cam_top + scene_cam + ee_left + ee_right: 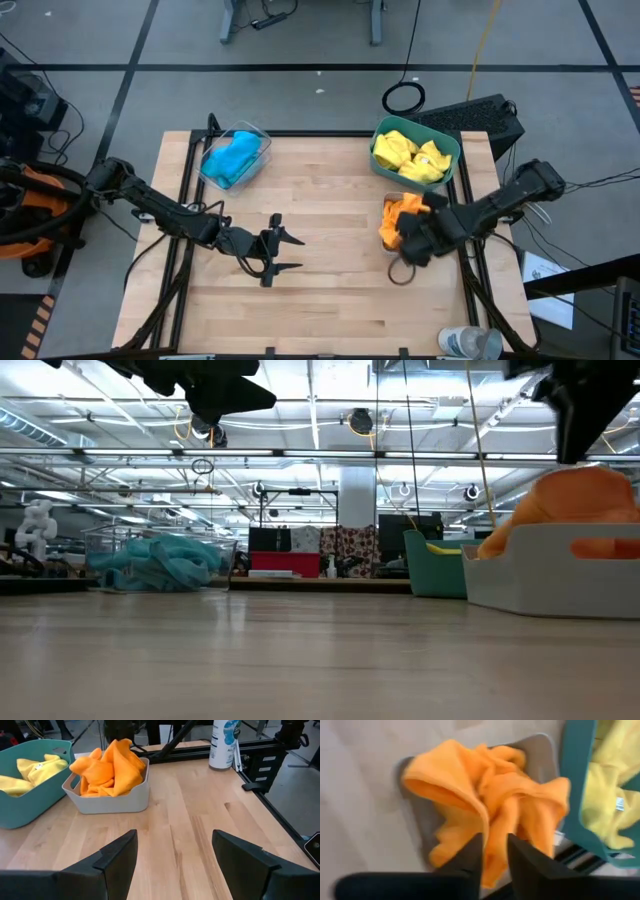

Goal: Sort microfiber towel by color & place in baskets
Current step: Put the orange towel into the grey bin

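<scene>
Table: a pale wooden top (330, 280) with a dark frame around it, seen from straight above.

Left arm: it reached in from 9 o'clock and stopped near the middle of the table.

Left gripper (283, 253): its two dark fingers were spread wide apart with nothing between them, hanging over bare wood. In its own wrist view the fingers (117, 855) framed an empty strip of tabletop.

Right arm: it came in from 3 o'clock, bent toward the grey basket.

Right gripper (494, 851): it hung directly over the orange towels. The fingers stood close together with a narrow gap. Orange cloth showed in that gap, but whether they pinched it could not be told.

Orange towels (398, 215): heaped in the small grey basket (112, 800) at about 3 o'clock on the table, the pile rising above its rim.

Yellow towels (410, 155): lying in the teal basket (447, 140) at about 1 o'clock, just beside the grey basket.

Blue towels (232, 158): bunched in the clear basket (252, 130) at about 11 o'clock, well apart from the other two baskets.

Bottle (223, 742): a clear plastic bottle with a blue label stood at the table's edge at about 5 o'clock.
</scene>
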Controlling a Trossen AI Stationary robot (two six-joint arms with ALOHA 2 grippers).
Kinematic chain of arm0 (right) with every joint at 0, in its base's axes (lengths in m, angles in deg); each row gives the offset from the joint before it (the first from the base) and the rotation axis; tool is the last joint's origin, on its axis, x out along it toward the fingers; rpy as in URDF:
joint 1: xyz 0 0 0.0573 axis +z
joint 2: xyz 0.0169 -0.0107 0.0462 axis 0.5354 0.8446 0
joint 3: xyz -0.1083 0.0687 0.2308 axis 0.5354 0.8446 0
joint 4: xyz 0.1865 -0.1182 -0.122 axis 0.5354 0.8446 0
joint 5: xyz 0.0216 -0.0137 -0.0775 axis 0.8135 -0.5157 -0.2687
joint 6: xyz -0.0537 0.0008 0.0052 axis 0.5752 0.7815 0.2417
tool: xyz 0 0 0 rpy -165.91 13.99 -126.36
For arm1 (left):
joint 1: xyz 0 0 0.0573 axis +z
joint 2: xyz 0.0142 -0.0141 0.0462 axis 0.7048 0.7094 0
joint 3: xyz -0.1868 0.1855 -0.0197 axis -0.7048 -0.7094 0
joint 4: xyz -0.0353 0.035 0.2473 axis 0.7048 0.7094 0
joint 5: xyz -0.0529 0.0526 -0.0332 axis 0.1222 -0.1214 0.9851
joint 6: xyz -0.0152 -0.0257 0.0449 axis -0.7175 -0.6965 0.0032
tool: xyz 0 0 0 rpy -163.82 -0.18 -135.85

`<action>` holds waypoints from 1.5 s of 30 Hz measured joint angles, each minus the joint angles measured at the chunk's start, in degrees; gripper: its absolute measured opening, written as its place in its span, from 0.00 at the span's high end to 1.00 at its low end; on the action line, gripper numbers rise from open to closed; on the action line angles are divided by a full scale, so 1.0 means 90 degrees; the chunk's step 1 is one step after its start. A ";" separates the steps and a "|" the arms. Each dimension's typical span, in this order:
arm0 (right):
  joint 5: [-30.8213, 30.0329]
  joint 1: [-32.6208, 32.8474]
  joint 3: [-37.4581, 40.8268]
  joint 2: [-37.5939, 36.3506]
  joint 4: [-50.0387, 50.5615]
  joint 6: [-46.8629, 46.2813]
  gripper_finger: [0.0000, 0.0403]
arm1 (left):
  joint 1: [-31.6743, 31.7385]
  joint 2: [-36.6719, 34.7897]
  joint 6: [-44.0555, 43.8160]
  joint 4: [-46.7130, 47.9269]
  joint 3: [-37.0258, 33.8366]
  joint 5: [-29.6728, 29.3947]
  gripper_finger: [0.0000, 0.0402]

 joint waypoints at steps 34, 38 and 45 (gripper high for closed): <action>-0.0282 0.0273 0.0155 -0.0004 0.0014 -0.0624 1.00 | 0.0002 0.0000 -0.0002 -0.0029 0.0000 0.0007 0.35; -0.0137 0.0177 0.0288 -0.0010 0.0543 -0.1147 1.00 | 0.0002 0.0001 -0.0002 -0.0018 0.0000 0.0005 0.35; -0.0019 -0.0337 0.1644 -0.0036 -0.0809 -0.0957 1.00 | 0.0002 0.0002 -0.0002 0.0017 0.0000 0.0003 0.35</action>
